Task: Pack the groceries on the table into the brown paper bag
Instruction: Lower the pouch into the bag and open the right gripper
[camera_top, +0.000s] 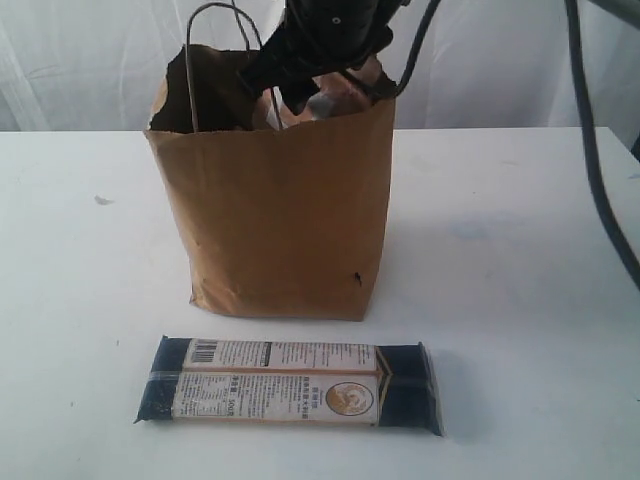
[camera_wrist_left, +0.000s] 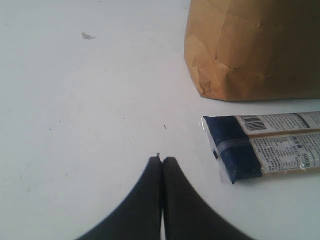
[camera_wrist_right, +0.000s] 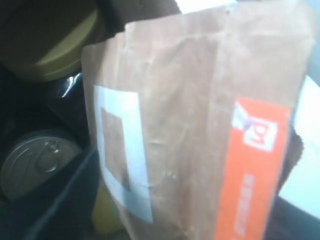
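Inside the brown paper bag (camera_top: 280, 220) sit a gold-lidded jar (camera_wrist_right: 55, 45) and a ring-pull can (camera_wrist_right: 37, 162), the orange-labelled pouch (camera_wrist_right: 200, 125) beside them under the right gripper (camera_top: 305, 85); I cannot tell if its fingers clamp it. The noodle pack (camera_top: 290, 385) lies on the table (camera_top: 520, 250) before the bag, the left gripper (camera_wrist_left: 162, 165) nearby, fingers together.

The light is bright and even, so the white table (camera_top: 520, 300) looks nearly washed out. The bag (camera_top: 280, 220) throws a soft, pale shadow to the right in the exterior view. The right wrist view is dim and strongly blurred; the pouch (camera_wrist_right: 200, 125) is out of focus. The left wrist view is slightly soft.
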